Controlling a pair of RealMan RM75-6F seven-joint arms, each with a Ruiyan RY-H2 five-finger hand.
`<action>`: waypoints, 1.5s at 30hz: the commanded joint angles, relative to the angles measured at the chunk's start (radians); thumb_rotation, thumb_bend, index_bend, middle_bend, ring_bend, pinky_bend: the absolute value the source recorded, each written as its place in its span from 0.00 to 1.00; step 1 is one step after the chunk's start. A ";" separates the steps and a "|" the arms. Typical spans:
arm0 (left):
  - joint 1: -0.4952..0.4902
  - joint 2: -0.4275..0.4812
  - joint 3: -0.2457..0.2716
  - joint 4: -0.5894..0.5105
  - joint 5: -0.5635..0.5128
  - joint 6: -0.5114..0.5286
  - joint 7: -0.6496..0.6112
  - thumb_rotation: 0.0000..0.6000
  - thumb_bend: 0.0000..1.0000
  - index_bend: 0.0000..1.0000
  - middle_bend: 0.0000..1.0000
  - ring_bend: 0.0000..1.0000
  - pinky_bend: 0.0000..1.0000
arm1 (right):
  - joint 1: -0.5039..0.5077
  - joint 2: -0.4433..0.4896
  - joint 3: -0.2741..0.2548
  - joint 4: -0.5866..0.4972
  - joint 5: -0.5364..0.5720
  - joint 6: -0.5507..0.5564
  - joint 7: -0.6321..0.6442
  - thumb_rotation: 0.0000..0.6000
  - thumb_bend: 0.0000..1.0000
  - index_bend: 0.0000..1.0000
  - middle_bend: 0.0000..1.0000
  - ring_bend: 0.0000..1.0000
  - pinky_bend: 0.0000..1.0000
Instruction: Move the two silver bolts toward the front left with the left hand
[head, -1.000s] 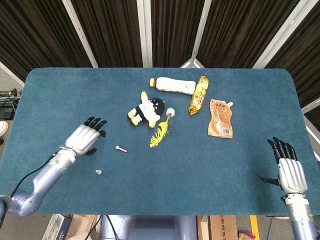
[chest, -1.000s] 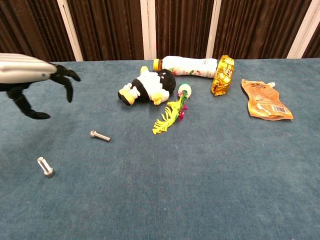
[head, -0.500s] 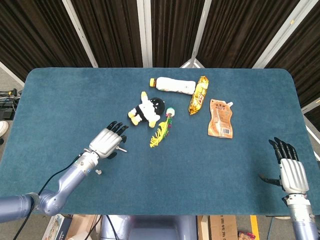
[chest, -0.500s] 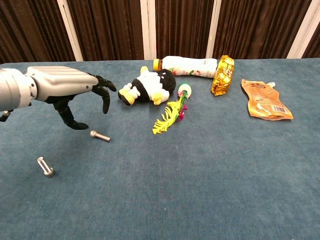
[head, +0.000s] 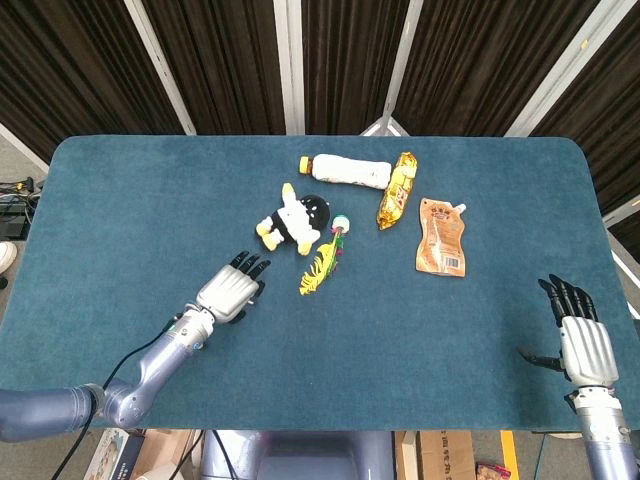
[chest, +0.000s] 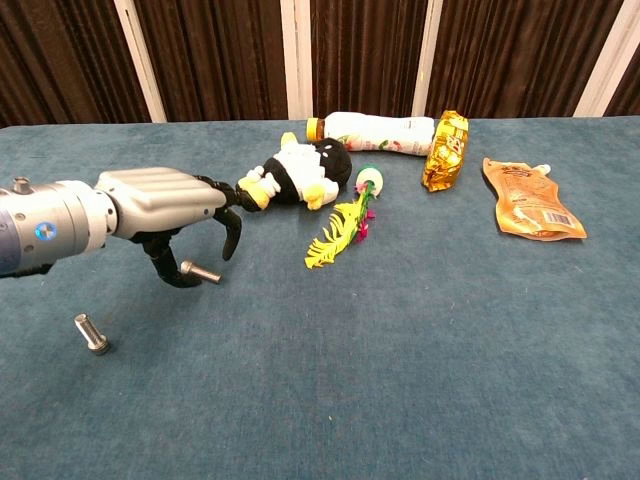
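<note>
Over one bolt (chest: 201, 271), left hand (chest: 170, 208) hovers, fingers spread.

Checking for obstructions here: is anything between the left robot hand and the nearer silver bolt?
Nothing visible. The left robot hand hangs right over the nearer bolt, fingers apart. The plush penguin lies beyond it, out of the path.

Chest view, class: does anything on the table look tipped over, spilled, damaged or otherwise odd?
Nothing is spilled or visibly damaged. The bottle lies on its side, capped, beside the gold packet. The two silver bolts lie apart rather than together, the nearer-centre one under the left hand, whose fingers curl above it.
</note>
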 joint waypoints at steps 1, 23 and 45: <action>-0.002 -0.013 0.009 0.016 0.006 0.001 -0.003 1.00 0.42 0.45 0.05 0.00 0.00 | -0.001 0.000 0.001 0.000 0.001 0.001 0.001 1.00 0.11 0.12 0.07 0.03 0.00; 0.006 -0.076 0.032 0.107 0.040 0.039 0.000 1.00 0.42 0.47 0.06 0.00 0.00 | 0.001 -0.004 0.002 0.004 0.006 -0.005 -0.002 1.00 0.11 0.12 0.07 0.03 0.00; 0.015 -0.103 0.041 0.124 0.040 0.052 0.034 1.00 0.43 0.54 0.07 0.00 0.00 | 0.002 -0.005 0.001 0.005 0.003 -0.008 0.002 1.00 0.11 0.12 0.07 0.03 0.00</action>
